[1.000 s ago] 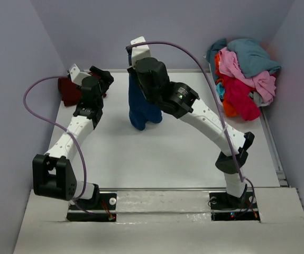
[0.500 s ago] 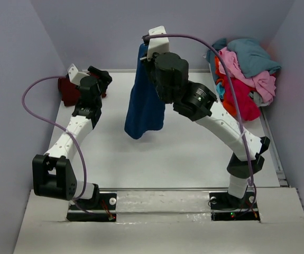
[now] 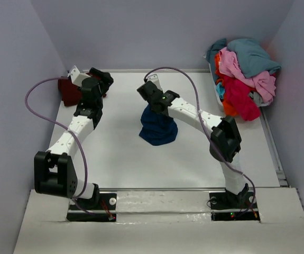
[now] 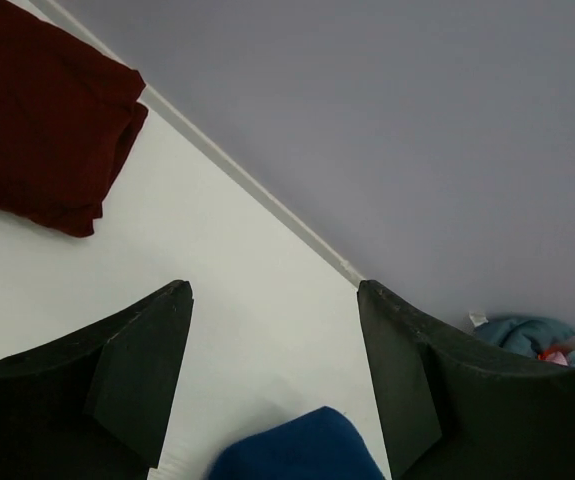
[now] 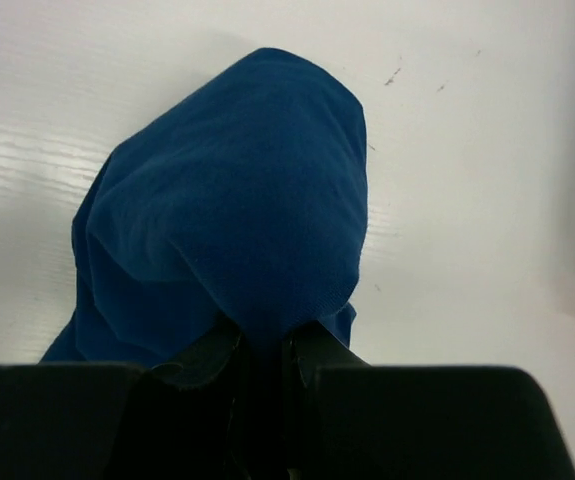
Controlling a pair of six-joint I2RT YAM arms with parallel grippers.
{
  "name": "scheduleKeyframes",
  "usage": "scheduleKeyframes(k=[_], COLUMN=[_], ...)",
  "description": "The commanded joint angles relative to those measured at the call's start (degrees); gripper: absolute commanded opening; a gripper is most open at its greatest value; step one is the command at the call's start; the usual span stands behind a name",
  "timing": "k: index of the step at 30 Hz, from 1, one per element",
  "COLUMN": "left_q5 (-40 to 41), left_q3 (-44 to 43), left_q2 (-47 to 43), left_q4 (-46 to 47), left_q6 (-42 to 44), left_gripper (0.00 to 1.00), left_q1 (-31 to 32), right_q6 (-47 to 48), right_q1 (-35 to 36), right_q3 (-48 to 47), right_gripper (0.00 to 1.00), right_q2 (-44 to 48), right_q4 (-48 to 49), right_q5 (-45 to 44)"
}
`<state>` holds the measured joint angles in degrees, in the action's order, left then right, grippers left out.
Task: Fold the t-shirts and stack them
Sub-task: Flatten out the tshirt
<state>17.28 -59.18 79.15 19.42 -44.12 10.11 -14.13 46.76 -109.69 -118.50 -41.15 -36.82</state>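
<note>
- The navy blue t-shirt (image 3: 158, 127) sat in a bunched heap near the middle of the table (image 3: 114, 159). Its top was drawn up into a peak, apparently because it was held by one pinch of cloth.
- The right gripper (image 5: 260, 355) was clamped on that peak, with blue cloth wedged between its fingers. A single-point hold like this would probably let the shirt hang out before being spread flat.
- The left gripper (image 4: 272, 330) stood wide open and held nothing. It was at the far left of the table, facing the blue shirt, seemingly ready to take a second corner.
- A maroon t-shirt (image 4: 37, 110) lay near it in the far-left corner. It looked folded, so it was likely the start of the stack.
- A pile of t-shirts (image 3: 244, 74) in teal, pink, red and orange was heaped at the far right, well apart and not yet folded.
</note>
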Motion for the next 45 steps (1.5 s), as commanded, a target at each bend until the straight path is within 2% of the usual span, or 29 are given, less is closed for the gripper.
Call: scheduleKeyframes(k=[1,13,20,26,37,45], left_q5=[-0.76,6.01,6.63,7.5,9.61,10.23], left_q3=[2.57,4.59,8.11,13.56,17.34,19.45], left_q2=[1.7,7.33,8.47,9.26,11.46,10.76], left_q4=[3.52,2.02,2.81,3.78,1.41,0.09], left_q6=[-0.97,-1.06,-0.19,-1.85,-4.75,-6.85], left_gripper=[0.78,0.79,0.81,0.84,0.84,0.84], left_q1=[2.27,17.22,20.3,25.3,32.07,34.54], right_q6=[-3.27,-5.03,-6.0,-6.61,-6.44,-6.7], right_q1=[-2.81,-10.98,-13.71,-14.24,-14.77,-15.29], right_q3=[-4.48,1.14,4.57,5.71,6.86,7.91], right_gripper=[0.07,0.07,0.07,0.07,0.07,0.07], right_q2=[1.79,4.85,6.52,6.0,6.26,5.73], right_q4=[0.89,4.05,6.78,7.83,9.15,9.85], right_q5=[0.78,4.56,7.9,9.13,9.75,10.28])
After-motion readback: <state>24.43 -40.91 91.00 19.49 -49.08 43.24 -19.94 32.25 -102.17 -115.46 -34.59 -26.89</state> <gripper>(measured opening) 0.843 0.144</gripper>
